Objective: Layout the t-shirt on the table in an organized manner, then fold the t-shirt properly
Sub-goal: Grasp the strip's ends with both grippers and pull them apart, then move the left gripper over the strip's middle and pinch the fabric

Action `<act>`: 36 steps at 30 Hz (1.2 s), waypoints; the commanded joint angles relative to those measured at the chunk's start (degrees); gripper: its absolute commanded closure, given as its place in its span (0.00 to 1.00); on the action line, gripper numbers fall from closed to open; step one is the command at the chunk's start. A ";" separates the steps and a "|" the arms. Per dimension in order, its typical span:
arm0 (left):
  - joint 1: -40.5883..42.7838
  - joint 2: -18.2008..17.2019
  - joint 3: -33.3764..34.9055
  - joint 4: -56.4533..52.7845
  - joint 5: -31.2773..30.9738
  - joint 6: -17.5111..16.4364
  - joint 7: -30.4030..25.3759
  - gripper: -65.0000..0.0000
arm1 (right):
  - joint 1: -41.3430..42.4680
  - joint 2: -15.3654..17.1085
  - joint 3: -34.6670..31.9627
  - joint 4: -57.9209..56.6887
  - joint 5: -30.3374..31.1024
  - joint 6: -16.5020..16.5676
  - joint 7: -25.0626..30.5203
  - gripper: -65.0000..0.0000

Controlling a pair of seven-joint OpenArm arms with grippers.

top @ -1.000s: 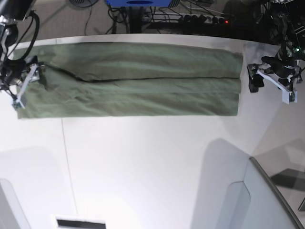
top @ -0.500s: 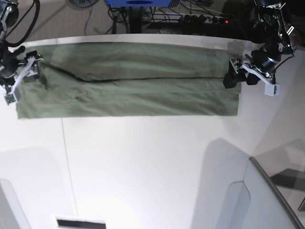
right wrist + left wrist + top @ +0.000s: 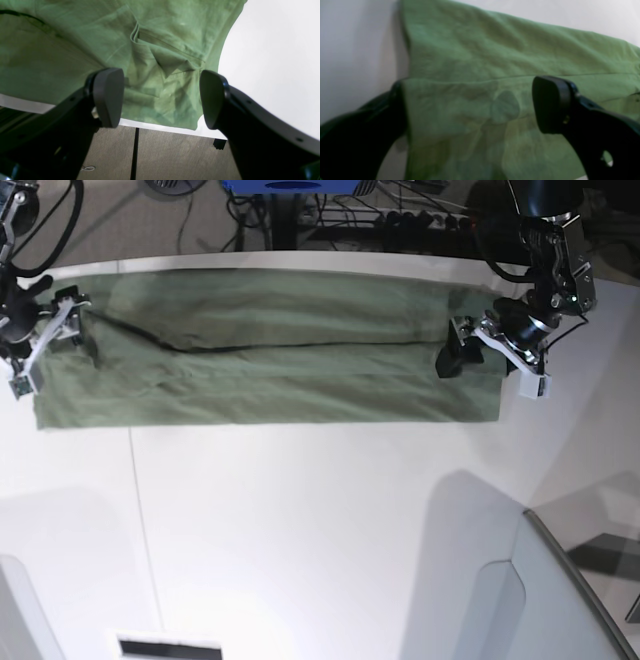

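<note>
The olive-green t-shirt (image 3: 270, 345) lies folded into a long flat strip along the far part of the white table (image 3: 300, 510). My left gripper (image 3: 478, 352) is open and low over the shirt's right end. In the left wrist view (image 3: 470, 107) its fingers stand on either side of the layered cloth (image 3: 475, 62). My right gripper (image 3: 47, 328) is open at the shirt's left end. In the right wrist view (image 3: 160, 97) its pads straddle a wrinkled sleeve fold (image 3: 162, 62) near the table's far edge.
A grey angled panel (image 3: 560, 600) stands at the front right. Cables and a power strip (image 3: 420, 220) lie on the floor beyond the table's far edge. A thin dark seam (image 3: 145, 520) runs across the tabletop. Carpeted floor (image 3: 162, 155) shows below the right gripper.
My left gripper has moved leftward from beside the shirt's right end to over it. My right gripper shifted slightly up at the left end, then held still. The shirt has not moved.
</note>
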 commanded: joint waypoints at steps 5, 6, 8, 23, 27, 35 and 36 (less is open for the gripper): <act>0.39 -0.18 -0.18 -0.44 1.78 0.92 3.39 0.66 | 0.16 0.71 0.22 0.86 0.51 0.03 0.69 0.33; 0.21 -0.27 -0.18 -0.44 1.78 2.33 3.39 0.84 | 0.16 0.71 0.22 0.86 0.51 0.03 0.69 0.33; -1.28 -0.45 -0.18 -0.35 1.87 4.88 3.39 1.00 | 0.16 0.71 0.22 0.86 0.51 0.03 0.69 0.33; 7.42 -8.10 0.97 25.59 2.39 25.19 3.48 1.00 | -0.99 0.71 0.22 0.86 0.51 0.03 0.61 0.33; 10.76 -3.35 9.05 34.11 9.16 31.78 3.48 1.00 | -0.90 0.71 0.05 0.86 0.51 0.03 0.52 0.33; 9.71 9.49 20.04 33.85 25.25 34.77 3.48 1.00 | -0.90 0.71 -0.04 0.86 0.51 0.03 0.43 0.33; 9.35 10.10 21.36 33.67 26.13 34.86 3.48 1.00 | -0.90 0.71 -0.04 0.86 0.51 0.03 0.34 0.33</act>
